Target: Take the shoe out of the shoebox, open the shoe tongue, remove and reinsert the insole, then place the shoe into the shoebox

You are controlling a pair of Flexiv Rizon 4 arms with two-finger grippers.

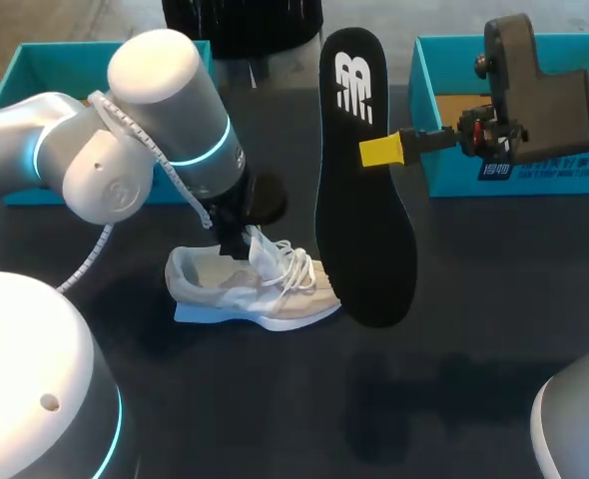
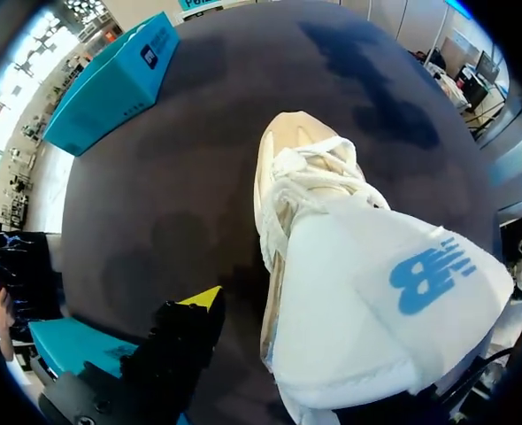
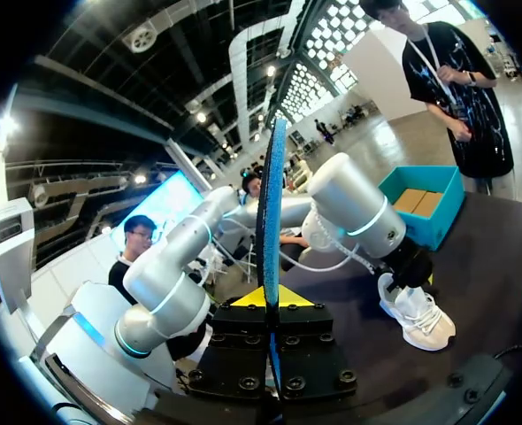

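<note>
A white and beige shoe (image 1: 260, 287) lies on its sole on the dark table, toe to the right. My left gripper (image 1: 237, 238) is down at its opening, open. In the left wrist view the white tongue (image 2: 394, 301) stands raised between the fingers; the one visible yellow finger (image 2: 201, 303) stays a little clear of the shoe (image 2: 283, 168), and the other is hidden behind the tongue. My right gripper (image 1: 382, 151) is shut on the black insole (image 1: 364, 190), holding it upright above the table, right of the shoe. The right wrist view shows the insole (image 3: 270, 204) edge-on in that gripper (image 3: 270, 299).
An open teal shoebox (image 1: 429, 120) stands at the back right, behind my right gripper. A second teal box (image 1: 35, 60) sits at the back left, partly behind my left arm. Bare dark table lies in front of the shoe.
</note>
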